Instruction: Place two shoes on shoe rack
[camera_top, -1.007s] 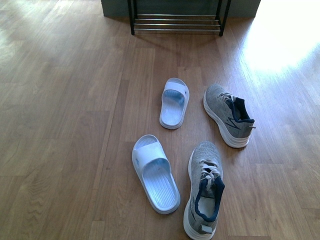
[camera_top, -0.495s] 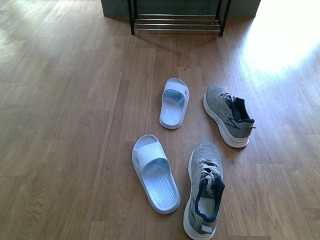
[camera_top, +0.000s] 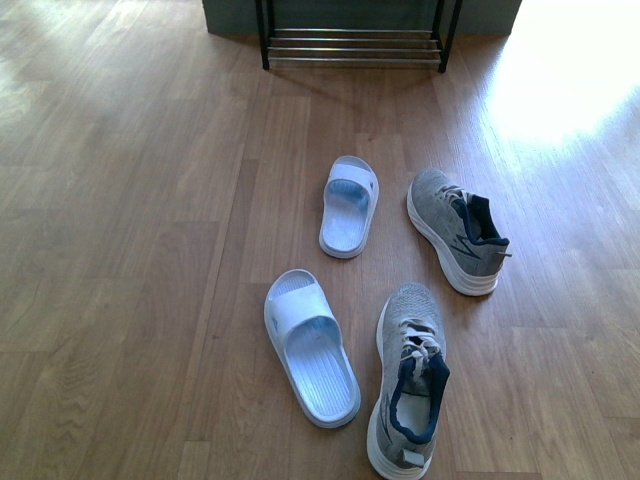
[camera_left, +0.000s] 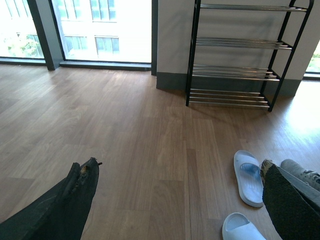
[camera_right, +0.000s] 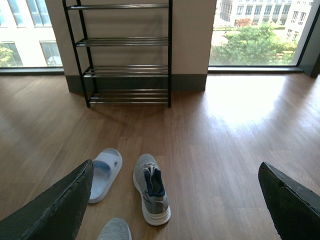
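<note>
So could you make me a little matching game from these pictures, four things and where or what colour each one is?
1 shoe rack
2 far slipper
3 near sneaker
4 far sneaker

A grey, beside the near slipper
B black frame, silvery rods
C white
D grey, furthest right in the front view

Pairs: 1-B, 2-C, 3-A, 4-D.
</note>
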